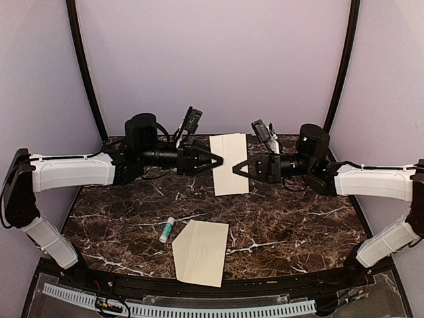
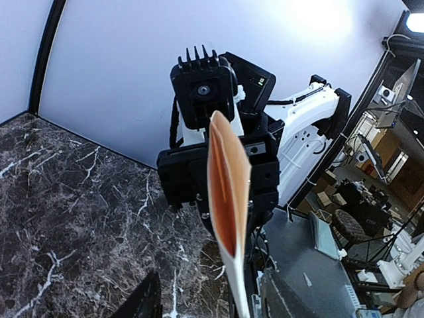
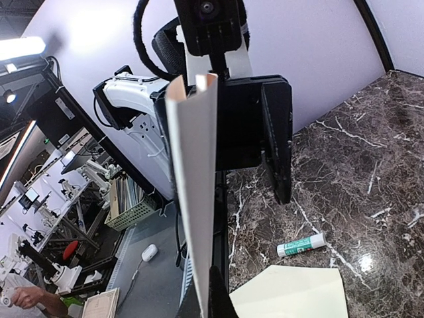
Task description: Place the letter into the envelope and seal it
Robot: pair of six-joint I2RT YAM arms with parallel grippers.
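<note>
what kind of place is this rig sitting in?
Probably a robotics lab: a pale lavender backdrop booth encloses the dark brown marble-pattern tabletop, and the right wrist view shows cluttered equipment benches beyond.

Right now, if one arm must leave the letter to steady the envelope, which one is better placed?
Probably the left. The right gripper pinches the letter while the left gripper is still closing on it, and the envelope lies slightly to the letter's left.

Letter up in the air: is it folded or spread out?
Folded. Both wrist views show the letter edge-on: two layers joined along one edge, with a gap between them.
</note>
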